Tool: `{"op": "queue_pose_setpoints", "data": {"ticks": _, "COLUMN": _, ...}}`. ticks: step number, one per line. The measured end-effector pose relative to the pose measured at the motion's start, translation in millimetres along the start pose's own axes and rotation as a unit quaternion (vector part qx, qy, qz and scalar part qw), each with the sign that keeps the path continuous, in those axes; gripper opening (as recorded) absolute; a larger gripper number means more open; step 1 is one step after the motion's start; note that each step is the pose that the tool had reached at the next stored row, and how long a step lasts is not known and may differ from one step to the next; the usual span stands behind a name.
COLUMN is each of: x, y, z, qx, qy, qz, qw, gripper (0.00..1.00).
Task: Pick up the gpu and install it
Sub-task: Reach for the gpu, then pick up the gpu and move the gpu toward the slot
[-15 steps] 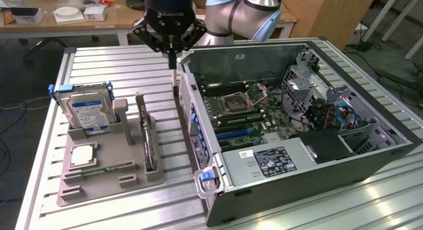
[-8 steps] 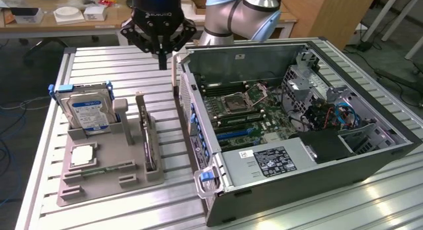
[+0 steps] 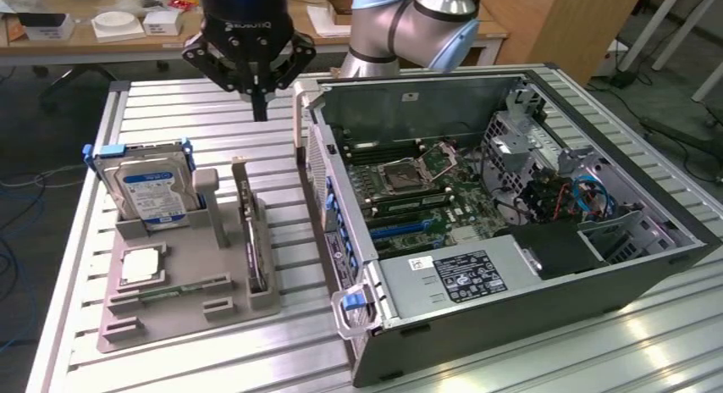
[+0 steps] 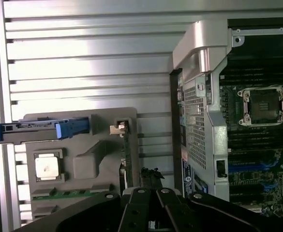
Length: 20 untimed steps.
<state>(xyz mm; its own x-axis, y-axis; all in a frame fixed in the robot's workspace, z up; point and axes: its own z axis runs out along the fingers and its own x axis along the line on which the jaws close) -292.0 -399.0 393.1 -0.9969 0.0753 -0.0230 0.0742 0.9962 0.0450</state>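
Your gpu (image 3: 256,249) stands on its long edge in a slot of the grey moulded holder (image 3: 169,312). It is a thin dark board with a silver metal bracket at the end by the hard drive (image 3: 147,190), and it sits just beside the open computer case (image 3: 531,266). The wrist view gives you the gpu (image 4: 126,157) edge-on as a narrow dark line with the bright bracket tab clear at one end, while the exterior view shows its flat face slanting. The gripper (image 3: 260,112) hangs above the ribbed aluminium table (image 3: 158,113), well apart from the card, with its black fingers pressed together to a point and holding nothing. Also in the holder are a square silver processor (image 3: 141,264) lying flat and a green memory stick (image 3: 181,287).
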Motion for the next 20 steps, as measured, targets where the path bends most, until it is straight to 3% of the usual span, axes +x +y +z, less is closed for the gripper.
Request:
{"op": "queue_pose_setpoints", "data": {"ticks": 13, "x": 37.7, "y": -2.9, "z": -0.8, "qx": 0.0, "qy": 0.0, "qz": 0.0, "qw": 1.0, "gripper": 0.1}}
{"op": "queue_pose_setpoints", "data": {"ticks": 20, "x": 38.2, "y": -3.0, "z": -0.8, "qx": 0.0, "qy": 0.0, "qz": 0.0, "qw": 1.0, "gripper": 0.1}}
